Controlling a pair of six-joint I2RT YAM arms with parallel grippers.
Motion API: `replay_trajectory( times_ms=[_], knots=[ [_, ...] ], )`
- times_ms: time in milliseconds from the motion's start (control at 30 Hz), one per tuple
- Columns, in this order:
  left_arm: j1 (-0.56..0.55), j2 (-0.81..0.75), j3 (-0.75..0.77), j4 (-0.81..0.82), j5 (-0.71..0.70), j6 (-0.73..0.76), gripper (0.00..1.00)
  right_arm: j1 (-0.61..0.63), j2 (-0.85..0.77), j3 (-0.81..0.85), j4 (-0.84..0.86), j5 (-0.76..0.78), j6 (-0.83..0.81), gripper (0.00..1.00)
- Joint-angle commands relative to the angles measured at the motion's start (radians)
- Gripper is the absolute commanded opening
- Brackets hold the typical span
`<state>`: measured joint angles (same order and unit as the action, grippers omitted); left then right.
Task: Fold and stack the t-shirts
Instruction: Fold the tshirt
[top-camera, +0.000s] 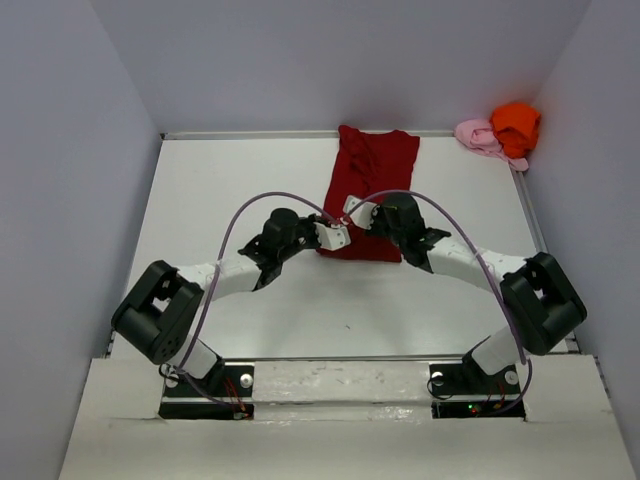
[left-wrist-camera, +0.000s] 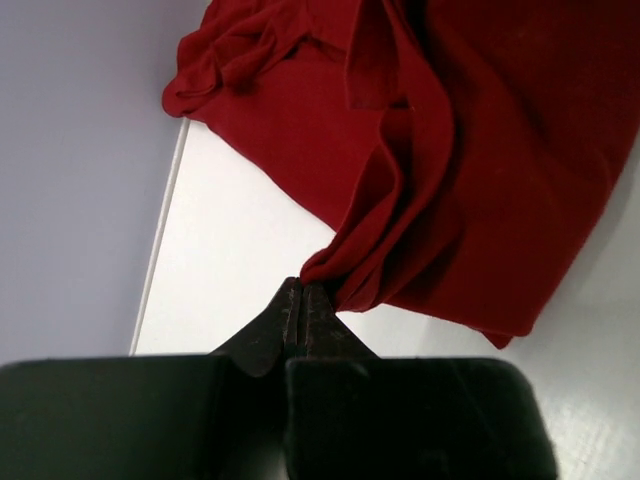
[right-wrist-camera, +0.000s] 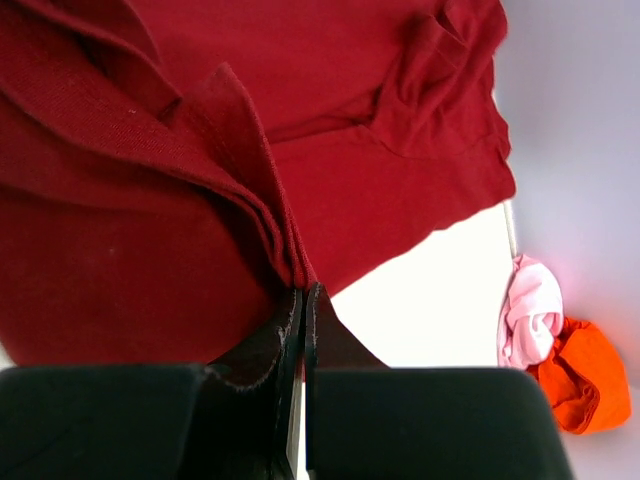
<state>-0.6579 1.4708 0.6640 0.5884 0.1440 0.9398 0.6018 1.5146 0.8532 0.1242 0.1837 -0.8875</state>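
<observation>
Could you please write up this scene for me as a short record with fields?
dark red shirt: lies rumpled and partly folded on the table, towards its far edge
left gripper: shut, pinching the shirt's near edge
right gripper: shut, pinching a layered fold of the same shirt
orange shirt: bunched in the far right corner
pink shirt: bunched, touching the orange one on its left
stack: not yet begun

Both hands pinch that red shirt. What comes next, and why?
Probably lift together and carry the pinched cloth toward its far end, folding it over: the left hand and right hand are each shut on the near part of the dark red cloth t-shirt.
</observation>
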Motion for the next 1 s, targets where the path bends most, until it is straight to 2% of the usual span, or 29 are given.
replay_trajectory(
  times_ms=[0,200,600,767,967],
  knots=[
    [0.035,0.067,0.092,0.102,0.028,0.027,0.0,-0.049,0.048,0.082,0.086,0.019,-0.004,0.0],
    [0.075,0.192,0.19,0.204,-0.032,0.019,0.0,-0.086,0.125,0.147,0.115,0.075,0.013,0.0],
    [0.191,0.338,0.341,0.24,0.077,-0.012,0.0,-0.116,0.271,0.274,0.138,0.186,0.05,0.0],
    [0.188,0.381,0.405,0.234,0.089,0.001,0.0,-0.134,0.318,0.279,0.138,0.217,0.053,0.0],
    [0.162,0.381,0.431,0.196,0.112,-0.009,0.0,-0.145,0.269,0.254,0.055,0.209,0.122,0.0]
  ],
)
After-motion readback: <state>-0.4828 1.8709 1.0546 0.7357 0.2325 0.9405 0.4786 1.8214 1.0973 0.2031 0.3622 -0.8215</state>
